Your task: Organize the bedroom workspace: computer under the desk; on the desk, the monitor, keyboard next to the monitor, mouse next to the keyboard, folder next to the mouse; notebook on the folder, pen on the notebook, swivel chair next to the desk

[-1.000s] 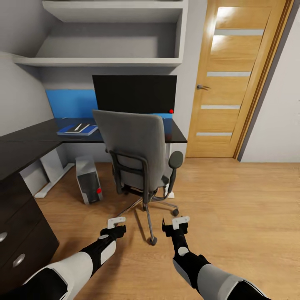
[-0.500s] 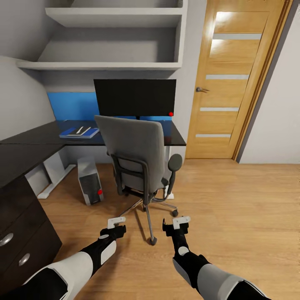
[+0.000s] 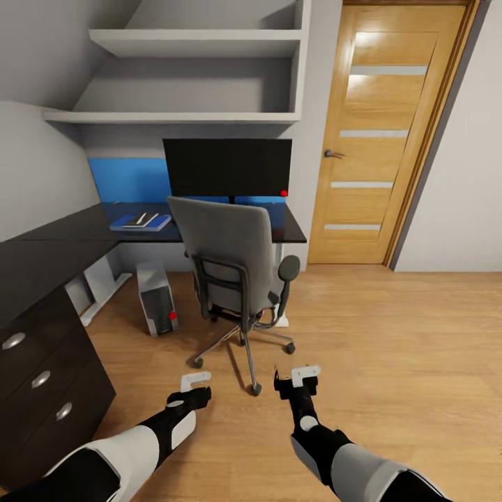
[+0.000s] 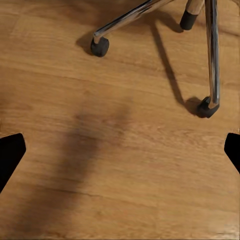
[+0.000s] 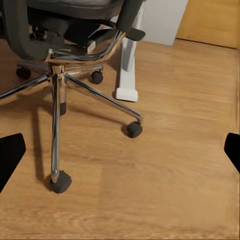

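The grey swivel chair (image 3: pixel 230 258) stands on the wood floor with its back toward me, in front of the black desk (image 3: pixel 77 233); its seat is hidden behind the backrest. On the desk stands the black monitor (image 3: pixel 229 167), and a flat blue book (image 3: pixel 141 222) with pale strips on it lies to its left. Under the desk sits the grey computer tower (image 3: pixel 157 298). My left gripper (image 3: pixel 197 388) (image 4: pixel 120 155) and right gripper (image 3: pixel 296 380) (image 5: pixel 120 155) hang open and empty, low over the floor short of the chair's chrome base (image 5: pixel 55 75).
A dark drawer cabinet (image 3: pixel 42 376) stands close on my left. White shelves (image 3: pixel 188 115) hang above the desk. A wooden door (image 3: pixel 380 139) is at the back right, with open floor (image 3: pixel 390 335) in front of it. A white desk foot (image 5: pixel 126 75) sits behind the castors.
The whole view has shifted: the camera has backed off, so chair, desk and drawers look farther away. Both arms keep the same pose, grippers still open.
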